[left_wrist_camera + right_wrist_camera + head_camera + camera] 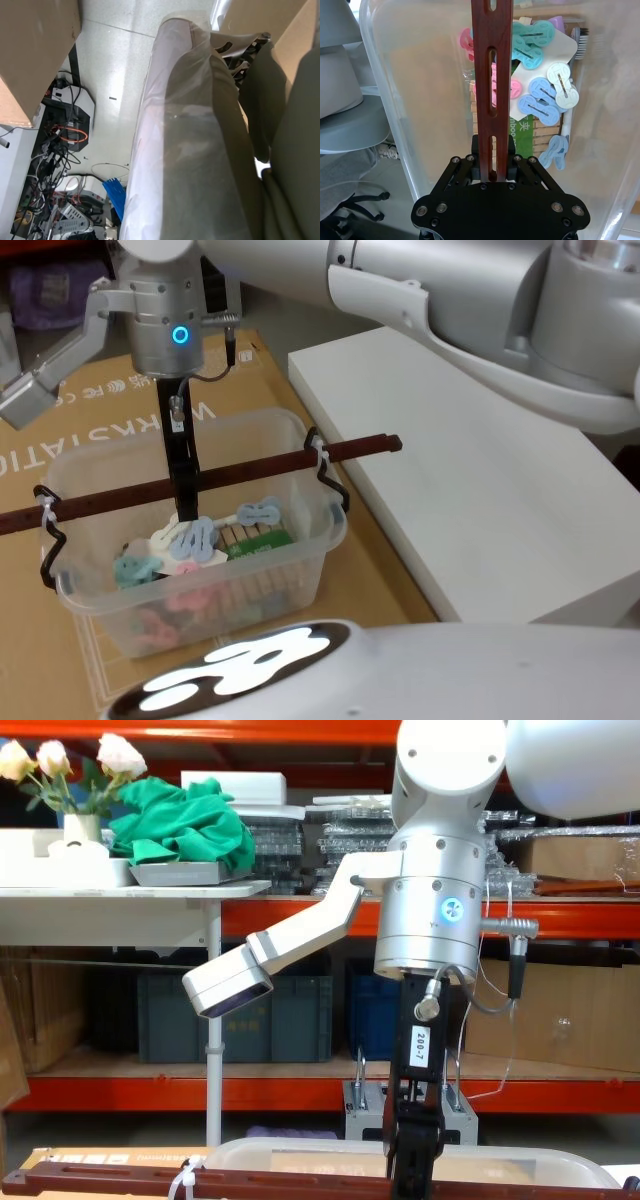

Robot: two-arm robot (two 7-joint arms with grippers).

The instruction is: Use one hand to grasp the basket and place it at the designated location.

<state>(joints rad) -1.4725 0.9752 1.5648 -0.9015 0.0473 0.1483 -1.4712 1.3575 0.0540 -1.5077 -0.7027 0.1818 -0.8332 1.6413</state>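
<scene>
The right pincer (183,483) clamps the wooden bar handle (260,468) of the basket (300,580), above the clothespins (195,538). Cardboard (80,430) lies under the basket, with a white bench (480,500) just beside it.

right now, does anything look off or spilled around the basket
Nothing stands out. The basket sits upright on the cardboard, clothespins inside, and the right gripper is shut on the wooden handle near its middle.
</scene>
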